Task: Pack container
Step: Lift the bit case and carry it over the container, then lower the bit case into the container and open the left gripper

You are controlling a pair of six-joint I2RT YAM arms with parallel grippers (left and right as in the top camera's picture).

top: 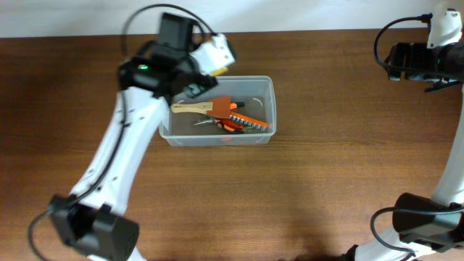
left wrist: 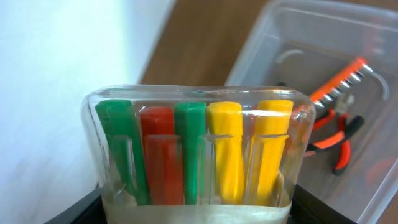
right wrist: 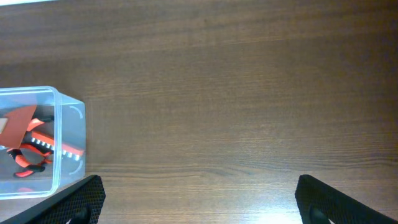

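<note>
The container (top: 270, 85) is a clear rectangular tub in the middle of the table. In it lie a wooden-handled tool (top: 190, 108), an orange bit holder (top: 250, 120) and orange pliers (left wrist: 339, 140). My left gripper (top: 197, 71) hovers over the tub's back left corner, shut on a small clear case (left wrist: 196, 155) of green, red and yellow bits. This case fills the left wrist view, with the container (left wrist: 267, 37) behind it to the right. At the far right of the table my right gripper (right wrist: 199, 202) stands open over bare wood, holding nothing, and the container (right wrist: 69, 115) shows at the left edge of its view.
A white wall strip (top: 72, 14) runs along the table's back edge. The right arm's base (top: 420, 225) stands at the front right and the left arm's base (top: 94, 228) at the front left. Brown table top (top: 341, 145) surrounds the tub.
</note>
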